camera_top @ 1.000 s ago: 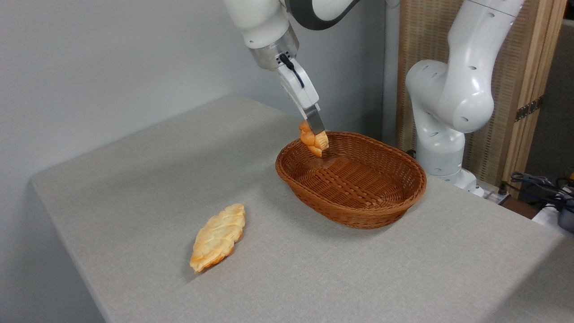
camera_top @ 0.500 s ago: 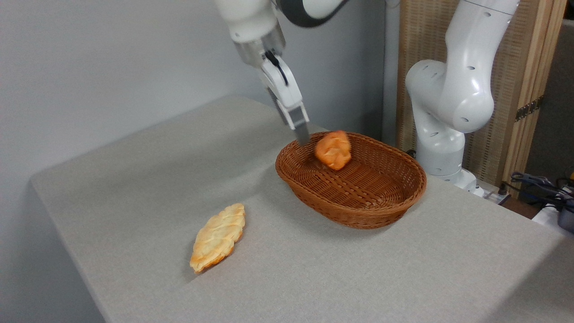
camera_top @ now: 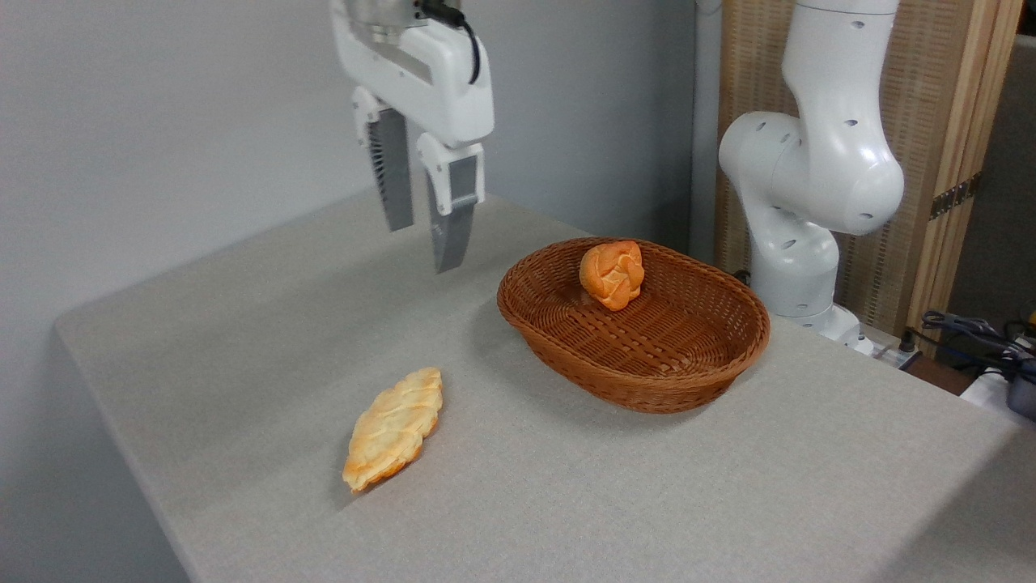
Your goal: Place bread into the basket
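Where cropped: tool top.

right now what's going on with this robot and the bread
A white robot arm has just put bread away. The bread lies inside the basket, against its far wall. The tool hangs open and empty above the table, left of the basket and touching nothing. A longer pale pastry lies untouched on the table nearer the camera.

Bread lies in the basket; the gripper hangs apart, empty, jaws parted.
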Robot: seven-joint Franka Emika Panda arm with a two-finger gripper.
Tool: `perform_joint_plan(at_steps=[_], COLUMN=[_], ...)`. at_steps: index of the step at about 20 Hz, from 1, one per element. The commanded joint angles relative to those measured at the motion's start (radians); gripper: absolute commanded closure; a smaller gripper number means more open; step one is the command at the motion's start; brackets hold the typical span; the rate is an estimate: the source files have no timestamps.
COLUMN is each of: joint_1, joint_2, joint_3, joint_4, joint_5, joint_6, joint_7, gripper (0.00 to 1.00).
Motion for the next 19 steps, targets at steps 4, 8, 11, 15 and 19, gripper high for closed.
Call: perform_joint_plan(at_steps=[4, 8, 11, 15, 19], joint_1=[0.089, 0.087, 0.087, 0.086, 0.086], joint_2=[0.150, 0.183, 0.177, 0.177, 0.174], joint_3=[-0.088, -0.088, -0.085, -0.087, -0.079], joint_4=[0.180, 0.224, 0.223, 0.220, 0.221], joint_5=[0.011, 0.048, 0.051, 0.051, 0.049], joint_6=[-0.098, -0.116, -0.121, -0.122, -0.132], joint_7=[-0.069, -0.068, -0.069, -0.071, -0.069], gripper=[0.00, 0.00, 0.00, 0.00, 0.00])
